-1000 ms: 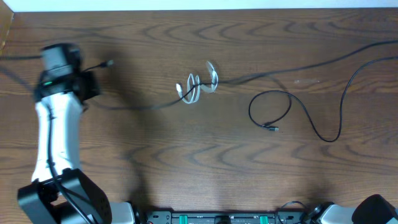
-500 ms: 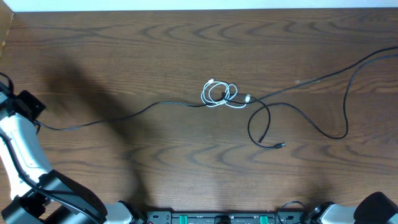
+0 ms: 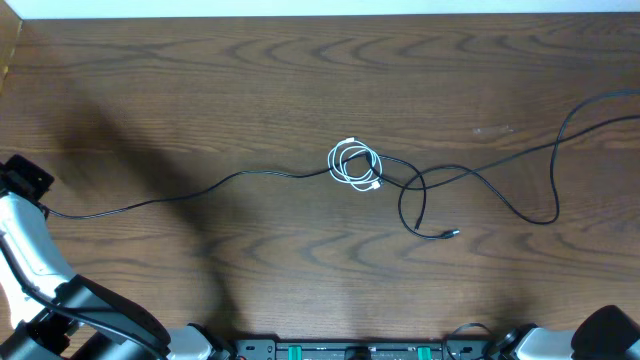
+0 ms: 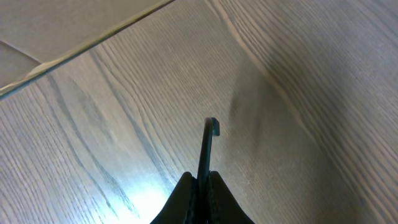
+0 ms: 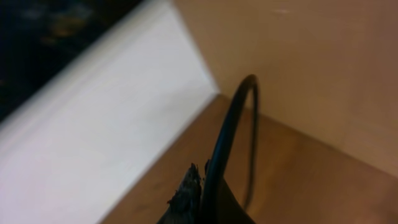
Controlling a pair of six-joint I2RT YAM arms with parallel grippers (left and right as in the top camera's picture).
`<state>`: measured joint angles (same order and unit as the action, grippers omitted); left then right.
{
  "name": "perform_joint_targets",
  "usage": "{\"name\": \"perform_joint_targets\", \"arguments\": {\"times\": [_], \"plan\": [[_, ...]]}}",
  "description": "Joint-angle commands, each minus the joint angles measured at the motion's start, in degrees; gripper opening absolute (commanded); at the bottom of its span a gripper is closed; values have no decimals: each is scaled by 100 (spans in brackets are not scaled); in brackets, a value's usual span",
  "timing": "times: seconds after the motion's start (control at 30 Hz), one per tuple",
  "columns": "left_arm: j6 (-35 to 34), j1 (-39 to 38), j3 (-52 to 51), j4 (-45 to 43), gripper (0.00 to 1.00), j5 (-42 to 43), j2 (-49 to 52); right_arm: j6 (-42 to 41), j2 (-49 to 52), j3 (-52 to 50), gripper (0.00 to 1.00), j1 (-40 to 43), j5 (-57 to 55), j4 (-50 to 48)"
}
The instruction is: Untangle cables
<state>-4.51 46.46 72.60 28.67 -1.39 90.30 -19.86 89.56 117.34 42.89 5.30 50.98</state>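
Across the worktop, a black cable runs from my left gripper, which is clamped on its plug end. It crosses the second black cable by the coiled white cable at mid-worktop. My right gripper is pinched on a black cable strand.

Robot lab: wood table w/ arm

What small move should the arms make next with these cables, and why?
Probably ease the left gripper leftward: it is shut on the long black cable, which lies slack and runs into the small coiled white cable; tension might free it.
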Motion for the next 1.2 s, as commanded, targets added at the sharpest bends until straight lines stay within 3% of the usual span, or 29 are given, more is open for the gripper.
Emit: {"name": "perform_joint_targets", "arguments": {"times": [0.0, 0.1, 0.17, 0.2, 0.33, 0.67, 0.97, 1.17], "plan": [[-52, 26, 55, -31, 7, 28, -94, 236, 232, 105, 1, 2, -1272, 197], [-63, 24, 55, 20, 8, 111, -94, 232, 363, 103, 2, 2, -1141, 446], [-74, 24, 55, 96, 8, 407, -94, 236, 439, 105, 11, -17, -861, 597], [-74, 24, 52, 157, 8, 625, -94, 236, 479, 105, 22, -26, -636, 675], [-74, 22, 48, 234, 8, 1143, -94, 249, 623, 105, 99, -70, 155, 892], [-70, -15, 48, 446, 8, 2133, -94, 1397, 809, 103, 99, -817, 1279, 1390], [-26, -616, 37, 603, 8, 2173, -92, 2590, 901, -61, 99, -2435, 1751, 2210], [-24, -1054, 37, 577, 7, 2170, -76, 3222, 1126, -752, 99, -3410, 1735, 2245]]}}
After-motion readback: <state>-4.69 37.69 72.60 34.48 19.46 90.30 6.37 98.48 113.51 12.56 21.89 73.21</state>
